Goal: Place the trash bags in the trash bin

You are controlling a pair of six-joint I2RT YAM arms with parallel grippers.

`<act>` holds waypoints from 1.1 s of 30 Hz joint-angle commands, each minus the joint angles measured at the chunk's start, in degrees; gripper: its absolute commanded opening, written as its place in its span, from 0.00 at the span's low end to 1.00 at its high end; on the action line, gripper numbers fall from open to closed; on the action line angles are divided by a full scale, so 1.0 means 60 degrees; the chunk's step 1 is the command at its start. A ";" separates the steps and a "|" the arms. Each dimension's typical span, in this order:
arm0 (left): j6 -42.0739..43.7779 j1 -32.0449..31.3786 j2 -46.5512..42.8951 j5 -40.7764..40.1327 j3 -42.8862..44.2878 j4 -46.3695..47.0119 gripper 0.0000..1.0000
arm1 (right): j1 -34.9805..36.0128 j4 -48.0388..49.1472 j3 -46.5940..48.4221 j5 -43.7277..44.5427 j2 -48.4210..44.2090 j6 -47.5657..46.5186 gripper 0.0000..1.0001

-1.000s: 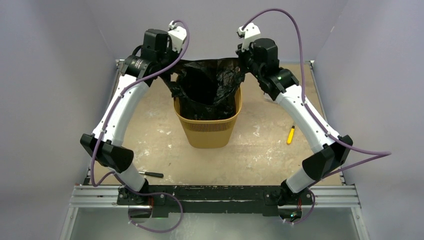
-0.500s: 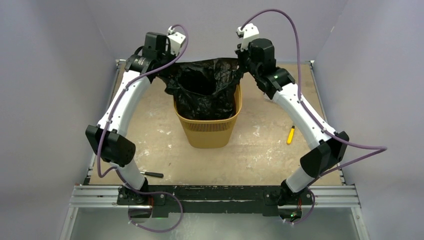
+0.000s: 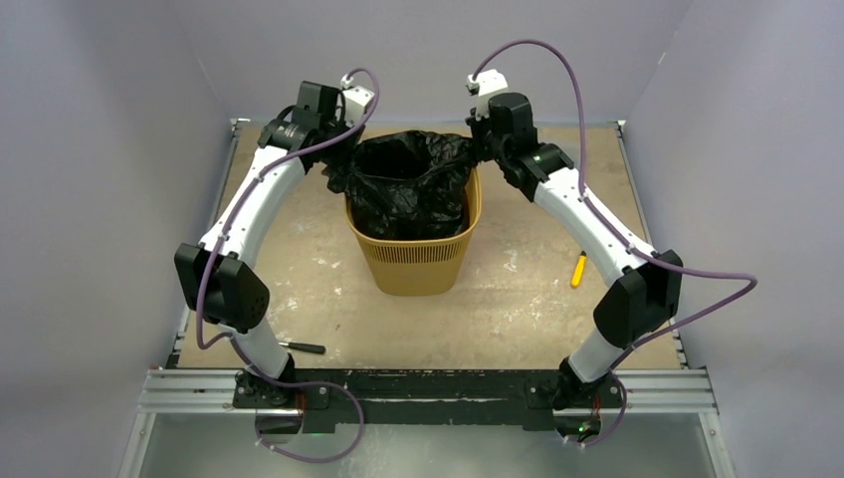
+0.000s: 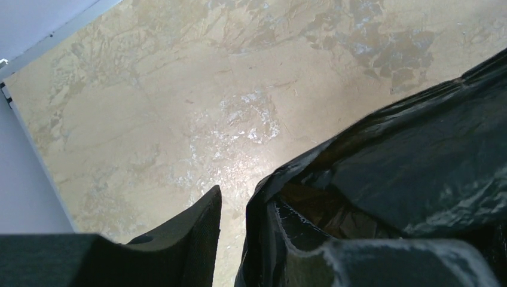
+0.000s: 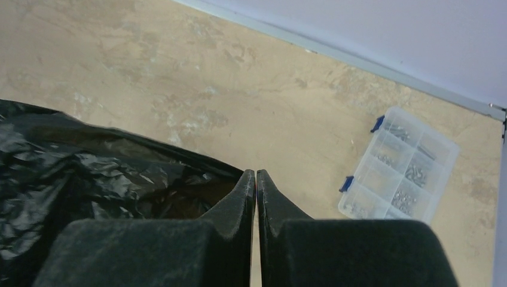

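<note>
while the black trash bag sat in the orange mesh trash bin in the middle of the bench, its mouth spread wide above the rim, the left jaws stood apart at its left edge, film draped over one side and the bare finger clear of it. the right jaws were pressed shut on the bag's right edge. a clear compartment box lay beyond, near the back wall.

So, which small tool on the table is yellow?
The yellow tool right of the trash bin; the black-handled tool lies by the left arm's base.
</note>
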 commanded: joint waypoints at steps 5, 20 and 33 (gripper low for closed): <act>-0.0672 0.0078 -0.1123 -0.0658 -0.0771 0.0480 0.36 | -0.0087 0.0140 -0.0488 0.0162 -0.0555 0.0137 0.12; -0.2238 0.0179 -0.2296 -0.1797 -0.0386 0.1414 0.59 | -0.0755 -0.0016 0.0051 0.0155 -0.1631 0.1403 0.40; -0.2109 0.0254 -0.2411 -0.1498 -0.0493 0.1268 0.62 | -0.1086 0.0019 0.0027 -0.1321 -0.1921 0.1678 0.57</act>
